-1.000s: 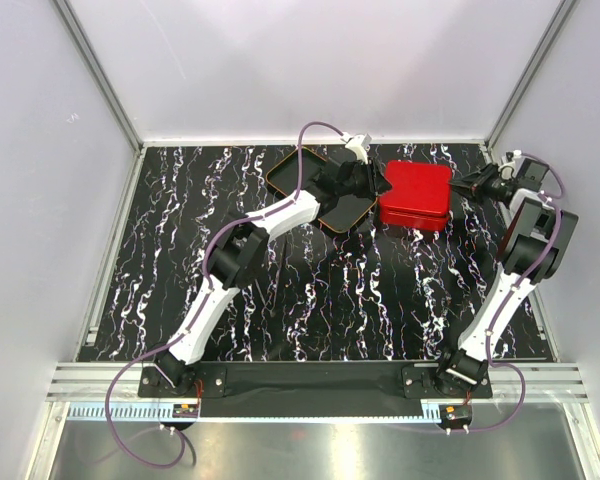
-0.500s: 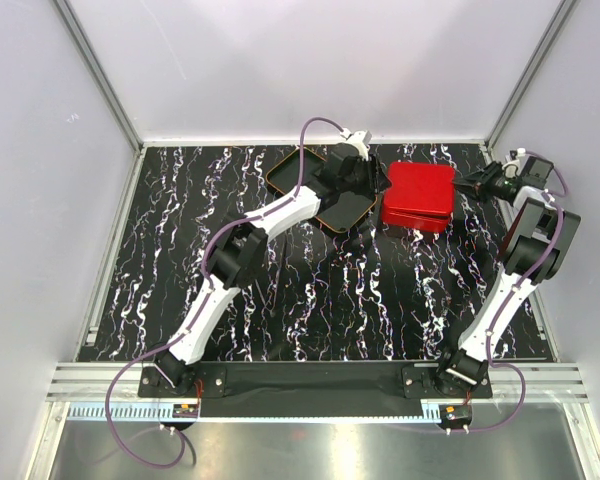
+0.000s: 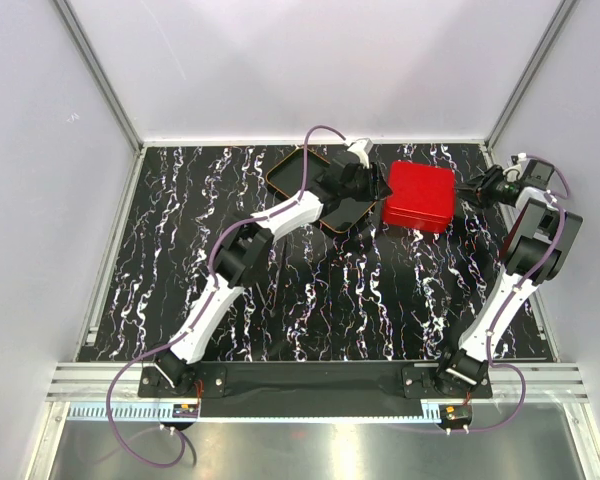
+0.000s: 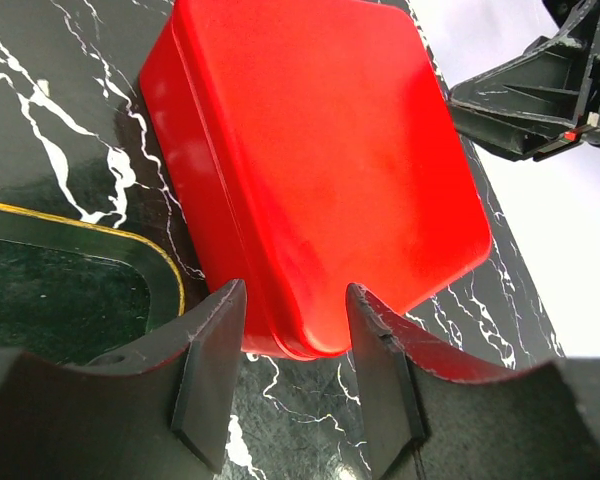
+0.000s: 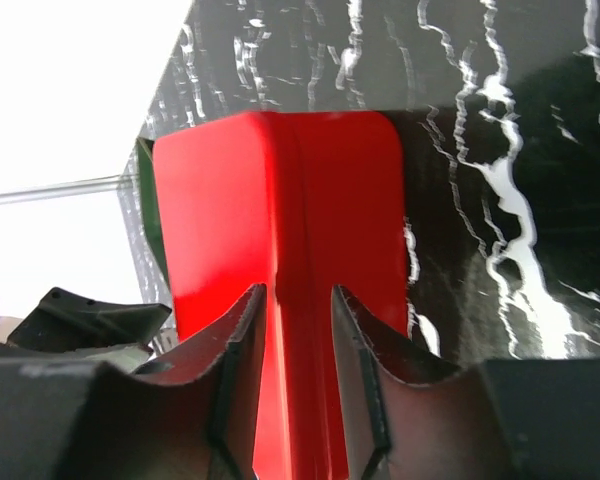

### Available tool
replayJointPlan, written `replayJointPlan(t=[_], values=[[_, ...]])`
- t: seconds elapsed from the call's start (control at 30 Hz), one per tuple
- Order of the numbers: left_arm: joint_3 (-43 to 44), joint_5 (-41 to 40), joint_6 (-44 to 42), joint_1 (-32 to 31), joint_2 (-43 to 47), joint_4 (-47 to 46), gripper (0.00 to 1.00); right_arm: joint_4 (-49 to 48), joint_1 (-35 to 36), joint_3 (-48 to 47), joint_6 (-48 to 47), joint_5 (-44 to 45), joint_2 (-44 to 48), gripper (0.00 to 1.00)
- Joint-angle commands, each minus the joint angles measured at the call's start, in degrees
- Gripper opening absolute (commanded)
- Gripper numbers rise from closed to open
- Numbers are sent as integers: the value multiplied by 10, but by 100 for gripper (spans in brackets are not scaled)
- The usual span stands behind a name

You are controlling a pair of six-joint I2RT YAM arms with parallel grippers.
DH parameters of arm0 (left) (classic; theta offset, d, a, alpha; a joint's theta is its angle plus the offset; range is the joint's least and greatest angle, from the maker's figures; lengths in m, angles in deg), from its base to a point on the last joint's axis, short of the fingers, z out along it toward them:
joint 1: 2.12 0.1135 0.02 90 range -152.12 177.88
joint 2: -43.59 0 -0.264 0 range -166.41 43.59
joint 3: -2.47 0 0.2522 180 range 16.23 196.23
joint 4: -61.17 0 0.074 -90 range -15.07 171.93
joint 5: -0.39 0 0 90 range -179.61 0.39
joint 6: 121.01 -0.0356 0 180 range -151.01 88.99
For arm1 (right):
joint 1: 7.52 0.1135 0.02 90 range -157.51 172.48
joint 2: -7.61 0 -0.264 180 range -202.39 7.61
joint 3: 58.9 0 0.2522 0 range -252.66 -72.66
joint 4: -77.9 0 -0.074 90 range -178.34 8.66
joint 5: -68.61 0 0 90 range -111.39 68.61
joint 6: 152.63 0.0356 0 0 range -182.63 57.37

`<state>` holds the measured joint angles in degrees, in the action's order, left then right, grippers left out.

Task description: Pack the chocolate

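No chocolate shows in any view. A red box (image 3: 418, 195) stands shut under its flat red lid at the back of the table. My left gripper (image 3: 373, 190) is at the box's left side, over the tray's right end. Its jaws stand open around nothing, just short of the box's near corner (image 4: 315, 335). My right gripper (image 3: 472, 189) sits just off the box's right side, open. In the right wrist view the box's edge (image 5: 295, 220) runs beyond the gap between the fingers (image 5: 242, 345), which are not pressed on it.
A black oblong tray with an orange rim (image 3: 280, 163) lies left of the box, and its curved rim (image 4: 100, 228) shows in the left wrist view. White walls close in behind and on both sides. The dark marbled tabletop (image 3: 360, 290) stretches toward the arm bases.
The left gripper has gone from shut to open at the box's left side. The right gripper has opened wider and drawn slightly back to the right. The box has shifted a little to the right.
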<state>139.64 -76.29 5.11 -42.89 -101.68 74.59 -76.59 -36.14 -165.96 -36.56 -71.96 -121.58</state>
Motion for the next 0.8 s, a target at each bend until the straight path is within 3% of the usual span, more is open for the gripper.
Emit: replayJointPlan(t=[0.0,0.47,0.77], values=[[26,21,8,-2,-7,-52,50,12,-25,-8,-1,37,37,42],[33,27,18,-8,-21,-59,50,-19,-21,31,23,36,77,46],[9,35,14,-18,-11,-54,49,42,-7,68,-22,79,108,45]])
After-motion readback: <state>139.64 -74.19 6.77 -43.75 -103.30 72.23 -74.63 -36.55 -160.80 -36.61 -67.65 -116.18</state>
